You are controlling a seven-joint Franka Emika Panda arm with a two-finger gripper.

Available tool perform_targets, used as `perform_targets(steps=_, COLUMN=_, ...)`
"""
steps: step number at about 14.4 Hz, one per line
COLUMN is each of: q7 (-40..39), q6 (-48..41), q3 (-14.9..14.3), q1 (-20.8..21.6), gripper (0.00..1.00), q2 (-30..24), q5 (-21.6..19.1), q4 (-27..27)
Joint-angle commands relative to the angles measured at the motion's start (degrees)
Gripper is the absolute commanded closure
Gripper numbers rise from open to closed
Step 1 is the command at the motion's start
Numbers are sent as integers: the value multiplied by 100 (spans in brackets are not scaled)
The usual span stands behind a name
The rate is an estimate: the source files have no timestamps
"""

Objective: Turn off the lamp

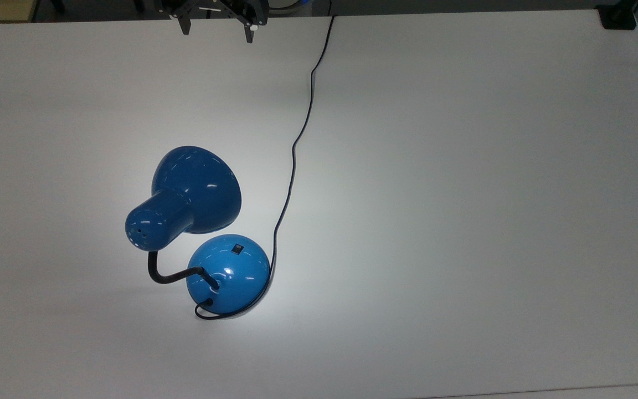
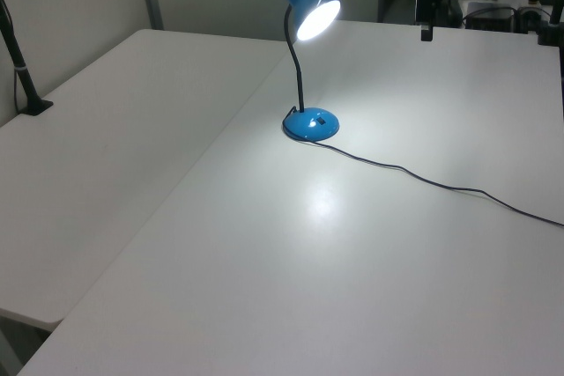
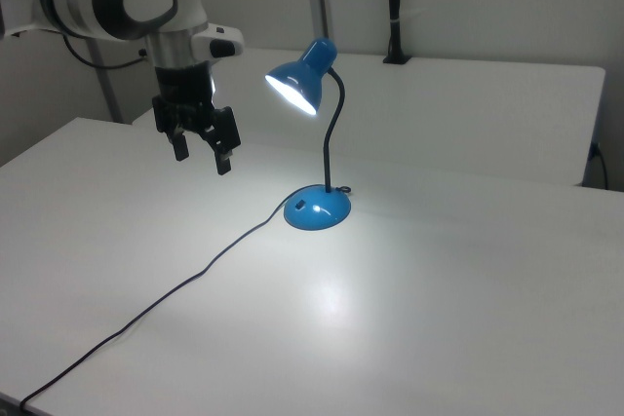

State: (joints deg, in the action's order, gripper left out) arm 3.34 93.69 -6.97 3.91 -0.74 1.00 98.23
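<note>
lamp burns on, gripper hangs apart

in the right view, the gripper [image 3: 203, 155] hangs with its two fingers [image 3: 224, 148] spread and empty, pointing down above the white table [image 3: 468, 280], the white arm bending in from the right view's upper left. one lamp [image 3: 314, 133] stands well to the right view's right of it, untouched, its shade [image 3: 295, 80] lit and casting a bright patch. one switch [image 1: 236, 249] sits on the blue base [image 1: 228, 271]; one black cord [image 1: 296, 144] trails away across the table.
</note>
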Motion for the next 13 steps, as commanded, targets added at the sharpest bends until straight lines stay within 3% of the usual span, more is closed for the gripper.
perform_targets(steps=1, q7=-175, q6=-158, q3=-42, q1=14, gripper=0, q2=90, q5=23, q4=-58)
perform_targets(steps=7, q7=-185, q6=-158, q3=-42, q1=14, gripper=0, q2=92, q5=23, q4=-58)
perform_targets(steps=9, q7=-185, q6=-140, q3=-42, q1=14, gripper=5, q2=101, q5=23, q4=-58)
perform_targets(steps=10, q7=-176, q6=-123, q3=-42, q1=22, gripper=12, q2=109, q5=23, q4=-58)
perform_targets(steps=13, q7=-124, q6=52, q3=-42, q1=31, gripper=58, q2=232, q5=-21, q4=-67)
